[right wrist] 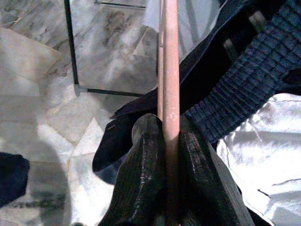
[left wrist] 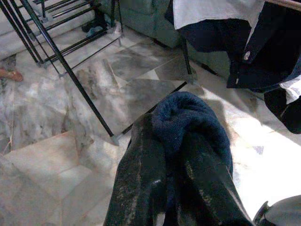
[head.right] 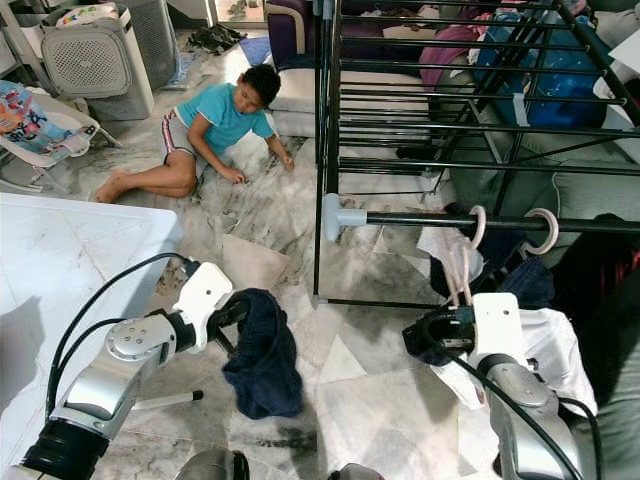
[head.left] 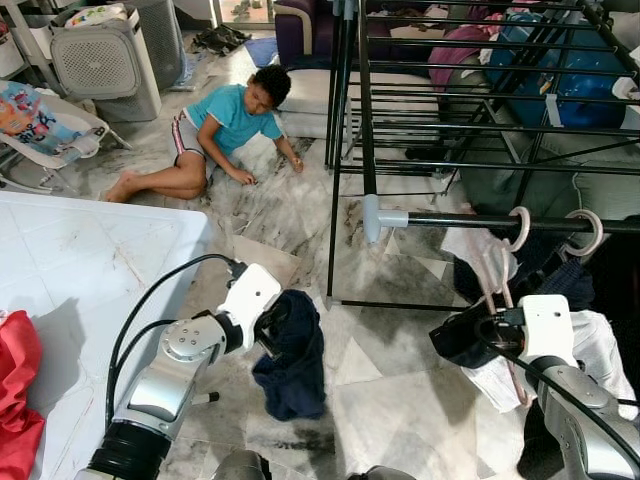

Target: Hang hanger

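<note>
**Hanger on the rail, both grippers full**

Nearest you, at about 7 o'clock, your left gripper [head.left: 272,325] is closed on a dark blue cloth [head.left: 293,357]. The cloth hangs down over the marble floor [head.left: 390,395]. In the left wrist view you see the black fingers [left wrist: 141,188] pinching the bunched cloth [left wrist: 188,125].

At about 4 o'clock, your right gripper [head.left: 470,335] is clamped on a pink hanger [head.left: 497,265]. In the right wrist view the pink bar [right wrist: 170,70] runs straight up from between the two fingers [right wrist: 141,179]. Dark and white clothes hang just beside it.

Follow the hanger up. Its hook [head.left: 520,226] is over the black rail [head.left: 470,219] at about 3 o'clock. A second hook [head.left: 588,230] sits on the same rail, a little further right.

Past the rail stands a black drying rack [head.left: 440,90], from 12 to 2 o'clock.

At about 11 o'clock a person [head.left: 215,135] in a blue top lies on the floor. A white table [head.left: 90,260] is at 9 o'clock, with something red [head.left: 15,390] on it.
</note>
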Tool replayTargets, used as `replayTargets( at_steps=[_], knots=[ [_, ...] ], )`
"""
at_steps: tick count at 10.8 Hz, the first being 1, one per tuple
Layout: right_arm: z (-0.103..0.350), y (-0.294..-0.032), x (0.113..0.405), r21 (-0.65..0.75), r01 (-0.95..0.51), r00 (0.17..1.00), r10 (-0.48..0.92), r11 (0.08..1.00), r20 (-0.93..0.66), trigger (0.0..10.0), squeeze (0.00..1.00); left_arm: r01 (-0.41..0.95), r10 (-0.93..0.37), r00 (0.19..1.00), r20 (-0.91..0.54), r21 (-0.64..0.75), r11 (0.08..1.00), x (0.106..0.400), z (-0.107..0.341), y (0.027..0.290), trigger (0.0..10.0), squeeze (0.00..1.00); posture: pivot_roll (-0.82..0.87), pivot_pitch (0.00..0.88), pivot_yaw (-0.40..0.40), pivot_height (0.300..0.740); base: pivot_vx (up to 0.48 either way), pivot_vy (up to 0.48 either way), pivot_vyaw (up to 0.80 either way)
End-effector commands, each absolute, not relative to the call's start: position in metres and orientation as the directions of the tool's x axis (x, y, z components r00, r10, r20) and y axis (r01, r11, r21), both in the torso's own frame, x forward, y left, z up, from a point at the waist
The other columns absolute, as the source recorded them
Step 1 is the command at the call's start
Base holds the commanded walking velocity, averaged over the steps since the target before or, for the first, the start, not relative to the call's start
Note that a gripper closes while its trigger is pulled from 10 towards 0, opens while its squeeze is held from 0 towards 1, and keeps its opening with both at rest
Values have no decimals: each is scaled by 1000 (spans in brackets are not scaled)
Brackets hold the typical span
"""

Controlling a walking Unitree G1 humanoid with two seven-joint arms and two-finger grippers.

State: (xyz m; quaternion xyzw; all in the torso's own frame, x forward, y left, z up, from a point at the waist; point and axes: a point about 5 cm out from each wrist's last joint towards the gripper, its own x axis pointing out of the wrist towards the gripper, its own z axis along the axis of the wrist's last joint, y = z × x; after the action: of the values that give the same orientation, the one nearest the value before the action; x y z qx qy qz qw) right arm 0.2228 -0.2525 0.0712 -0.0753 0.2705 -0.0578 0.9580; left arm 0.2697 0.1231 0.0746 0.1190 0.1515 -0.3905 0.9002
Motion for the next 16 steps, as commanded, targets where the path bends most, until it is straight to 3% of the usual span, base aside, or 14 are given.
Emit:
replayTargets(
  at_steps=[1, 2, 4, 5, 6, 7, 8, 9, 15, 16],
  knots=[
    [78, -253, 226, -182, 77, 864, -157, 980, -478, 0, 0, 750, -681, 644, -348, 114, 651, 271, 81, 120, 10000, 0, -27, 30, 3, 740, 0, 0, 0],
    [78, -252, 229, -182, 77, 866, -156, 980, -476, 0, 0, 752, -682, 641, -353, 115, 649, 271, 80, 120, 10000, 0, -26, 26, 5, 740, 0, 0, 0],
    [77, -247, 230, -183, 54, 873, -135, 982, -469, 10000, 0, 754, -682, 639, -357, 116, 646, 271, 80, 120, 10000, 0, -26, 26, 5, 740, 0, 0, 0],
    [78, -245, 230, -190, 40, 879, -125, 981, -460, 10000, 392, 755, -681, 638, -359, 119, 645, 271, 80, 120, 10000, 0, -26, 26, 5, 740, 0, 0, 0],
    [78, -245, 230, -191, 46, 877, -131, 980, -462, 10000, 1000, 757, -682, 637, -360, 121, 643, 271, 80, 120, 10000, 0, -26, 26, 5, 740, 0, 0, 0],
    [77, -246, 229, -195, 45, 874, -134, 980, -468, 10000, 1000, 759, -683, 634, -362, 121, 640, 271, 80, 120, 10000, 0, -26, 27, 8, 740, 0, 0, 0],
    [77, -247, 228, -205, 53, 871, -145, 977, -470, 10000, 580, 759, -683, 634, -364, 120, 640, 271, 79, 119, 10000, 0, -26, 27, 8, 740, 0, 0, 0],
    [76, -247, 228, -206, 52, 870, -146, 977, -471, 10000, 0, 760, -682, 632, -368, 125, 637, 270, 78, 119, 10000, 0, -26, 27, 8, 740, 0, 0, 0],
    [80, -260, 224, -252, 70, 858, -187, 965, -479, 10000, 0, 767, -682, 623, -385, 129, 628, 268, 76, 118, 10000, 0, -33, 33, 7, 740, 0, 0, 0],
    [79, -260, 222, -245, 72, 856, -186, 967, -483, 9333, 0, 767, -680, 622, -388, 128, 628, 267, 75, 119, 10000, 0, -33, 33, 7, 740, 0, 0, 0]
  ],
)
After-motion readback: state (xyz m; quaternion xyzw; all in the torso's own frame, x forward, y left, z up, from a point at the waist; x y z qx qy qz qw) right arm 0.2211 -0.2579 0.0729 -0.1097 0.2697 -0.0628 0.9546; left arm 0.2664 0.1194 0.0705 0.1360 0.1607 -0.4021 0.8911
